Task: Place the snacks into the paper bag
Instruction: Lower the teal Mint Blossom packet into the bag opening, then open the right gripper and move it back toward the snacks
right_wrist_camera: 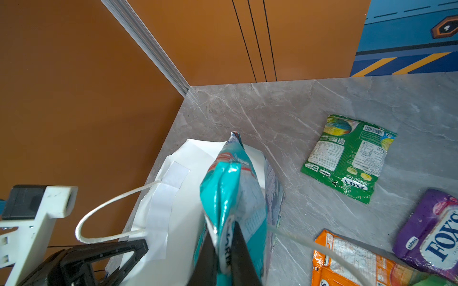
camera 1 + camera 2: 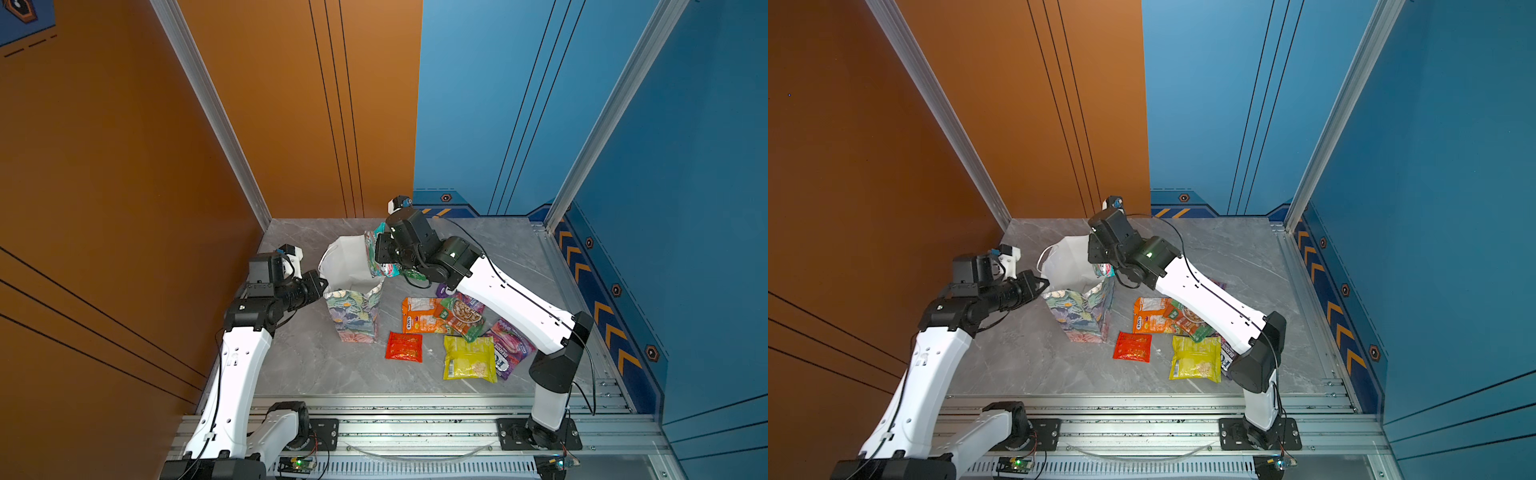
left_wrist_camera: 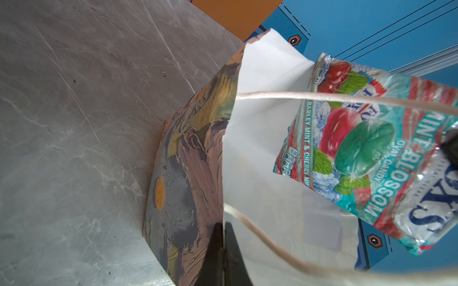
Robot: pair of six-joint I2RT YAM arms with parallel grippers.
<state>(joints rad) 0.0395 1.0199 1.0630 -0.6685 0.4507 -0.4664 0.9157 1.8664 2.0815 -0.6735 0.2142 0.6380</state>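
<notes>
Nearest me, across the bottom of the frame in both top views, runs the metal rail (image 2: 415, 428) that carries both arms. Beyond it lies the grey marble table (image 2: 316, 365). The loose snacks lie flat on it, right of centre in the lower part of the frame. A yellow packet (image 2: 469, 358) has a purple FOX'S packet (image 2: 513, 349) against its right side. A small red packet (image 2: 404, 347) lies to the left, apart from both. A little farther back, an orange packet (image 2: 419, 318) is overlapped on its right by a red-and-green packet (image 2: 463, 318). A second purple packet (image 1: 431, 235) shows just behind those, partly under the right arm. Farther back again, a green packet (image 1: 348, 158) lies alone on the table.

The paper bag (image 2: 355, 320) stands upright just left of the snacks, near the middle of the frame, with its mouth open and a white cord handle (image 1: 106, 218) looping out. The left pincer (image 3: 224, 225) is fully closed and nips the bag's rim on the near left side, with one finger on the floral print and one on the white inside.

The right pincer (image 1: 223, 232) comes in from the right and is clamped on one end of a teal FOX'S Mint Blossom packet (image 3: 359, 153). It holds the packet at the far right side of the bag's mouth, the free end against the white inner wall. I cannot tell how deep it reaches.
</notes>
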